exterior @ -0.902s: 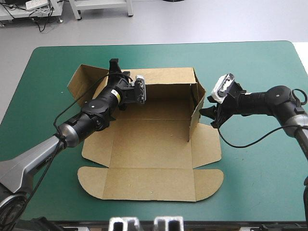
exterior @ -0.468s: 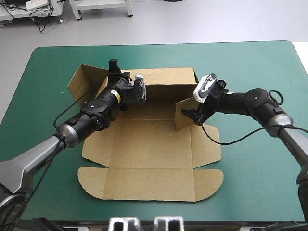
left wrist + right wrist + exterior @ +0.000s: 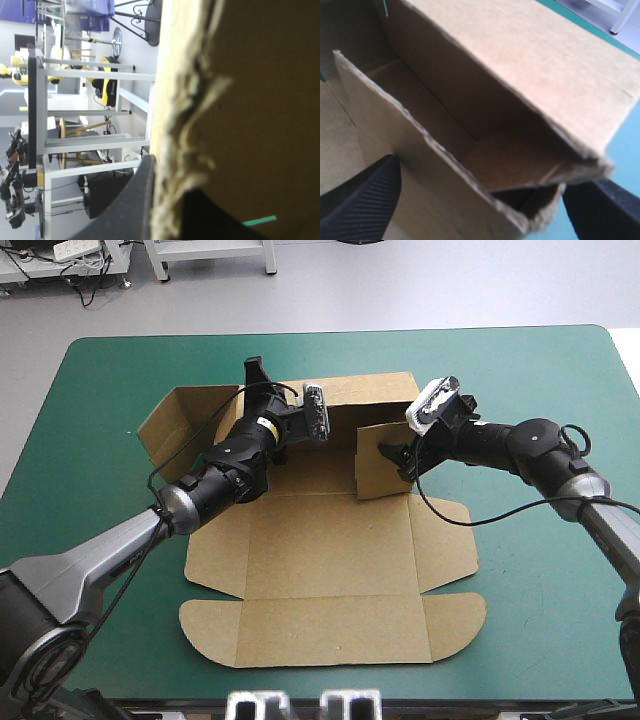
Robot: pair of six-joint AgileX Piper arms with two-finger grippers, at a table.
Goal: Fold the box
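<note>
The brown box (image 3: 330,550) lies in the middle of the table, its base and front lid flat. Its back wall (image 3: 365,400) stands upright, and the left side flap (image 3: 175,425) is raised. My left gripper (image 3: 256,375) is shut on the back wall's top edge. In the left wrist view the frayed board edge (image 3: 175,125) runs between the black fingers (image 3: 135,205). My right gripper (image 3: 397,458) is open at the right side flap (image 3: 375,462), which is swung inward along the back wall. In the right wrist view, that flap's edge (image 3: 435,150) passes between the spread fingers (image 3: 367,197).
The teal-green cover (image 3: 540,580) runs in wide strips to the left and right of the box and in narrow ones in front of and behind it. The table's far edge (image 3: 340,333) lies a short way beyond the back wall.
The right gripper swung the right side flap inward. The whole box slid a little to the right, and the left gripper moved right with the back wall.
</note>
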